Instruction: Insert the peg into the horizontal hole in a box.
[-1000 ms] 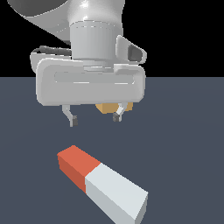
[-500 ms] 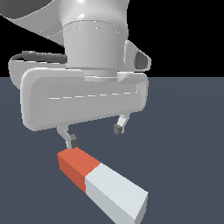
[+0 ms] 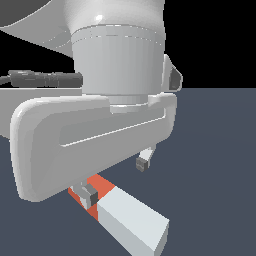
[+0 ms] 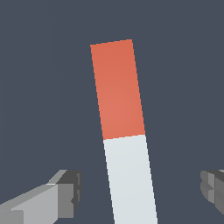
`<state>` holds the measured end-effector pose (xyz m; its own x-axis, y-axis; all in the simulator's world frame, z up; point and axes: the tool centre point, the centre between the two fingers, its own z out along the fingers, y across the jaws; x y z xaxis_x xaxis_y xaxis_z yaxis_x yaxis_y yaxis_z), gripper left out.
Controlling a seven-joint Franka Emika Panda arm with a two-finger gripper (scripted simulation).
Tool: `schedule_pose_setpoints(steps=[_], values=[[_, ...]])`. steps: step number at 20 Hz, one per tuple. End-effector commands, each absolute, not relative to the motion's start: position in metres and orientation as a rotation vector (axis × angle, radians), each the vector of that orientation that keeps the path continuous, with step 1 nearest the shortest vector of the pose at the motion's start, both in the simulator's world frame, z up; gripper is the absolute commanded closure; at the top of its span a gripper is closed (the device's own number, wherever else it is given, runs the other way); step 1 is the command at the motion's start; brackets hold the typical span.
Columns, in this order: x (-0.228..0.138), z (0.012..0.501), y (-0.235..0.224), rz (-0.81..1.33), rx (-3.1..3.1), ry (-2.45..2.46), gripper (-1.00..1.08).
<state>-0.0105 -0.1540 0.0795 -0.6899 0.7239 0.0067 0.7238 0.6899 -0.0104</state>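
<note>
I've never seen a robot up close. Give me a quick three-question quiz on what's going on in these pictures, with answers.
1. True or false: the gripper has already closed on the peg.
2. Which colour is the peg's shorter section: (a) red, (b) white, (c) tan?
3. In the wrist view, what lies between the two fingers?

Key
1. False: the jaws stand wide apart, with clear gaps to the peg on both sides.
2. (a) red.
3. The white part of the peg, lying on the dark floor.
</note>
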Motion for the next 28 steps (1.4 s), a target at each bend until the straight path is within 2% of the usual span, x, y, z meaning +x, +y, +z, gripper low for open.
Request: schedule_pose_setpoints(steps=[1, 18, 28], values=[[-0.006, 0.077, -0.161, 0.007, -1.172, -2.907, -0.92], [0.006, 0.067, -0.175, 0.0, -1.042, -2.963, -0.92], [0.005, 0.026, -0.174, 0.0, -1.037, -2.966, -0.92]])
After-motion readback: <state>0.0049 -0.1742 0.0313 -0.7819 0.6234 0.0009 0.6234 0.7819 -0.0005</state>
